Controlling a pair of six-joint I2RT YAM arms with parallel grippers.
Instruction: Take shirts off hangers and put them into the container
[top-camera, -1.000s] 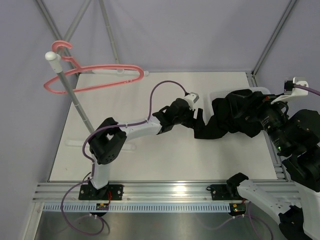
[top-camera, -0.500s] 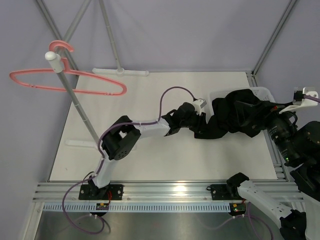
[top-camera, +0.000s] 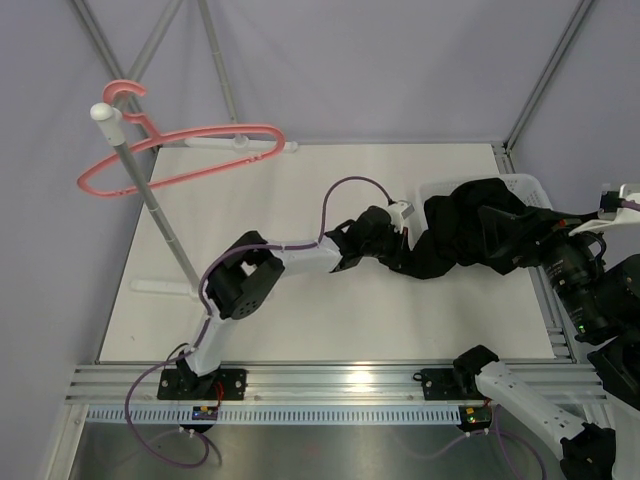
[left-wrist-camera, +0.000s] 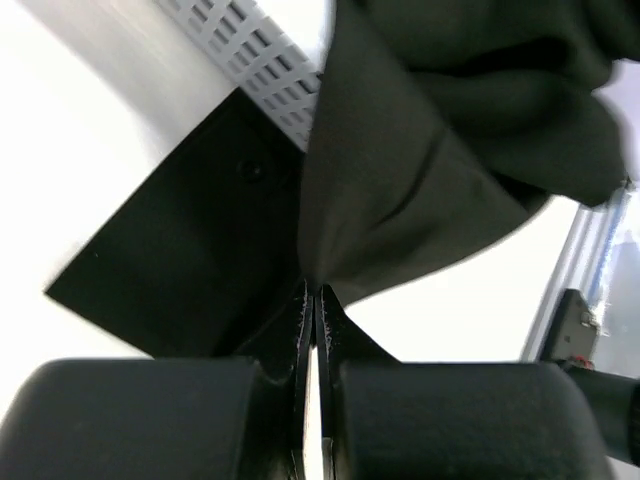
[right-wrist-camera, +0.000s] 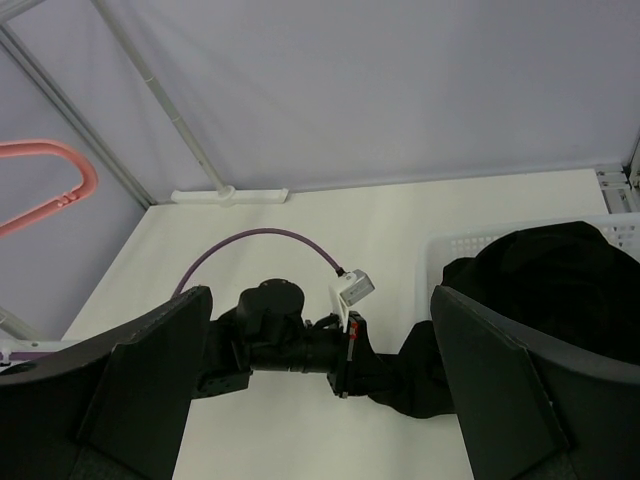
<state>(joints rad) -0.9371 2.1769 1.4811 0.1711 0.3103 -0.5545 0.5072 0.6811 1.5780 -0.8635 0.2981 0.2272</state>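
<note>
A trailing fold of the black shirt (top-camera: 480, 235) was clamped in the left gripper (left-wrist-camera: 312, 292), apparently to be fed into the white laundry basket (top-camera: 437, 187), over whose rim it was draped. The right gripper (right-wrist-camera: 320, 380) was held spread apart, empty.

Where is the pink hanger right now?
Top view, upper left: the pink hanger hangs empty, hooked at the top of the white rack pole, well apart from the black shirt and basket at the right.
</note>
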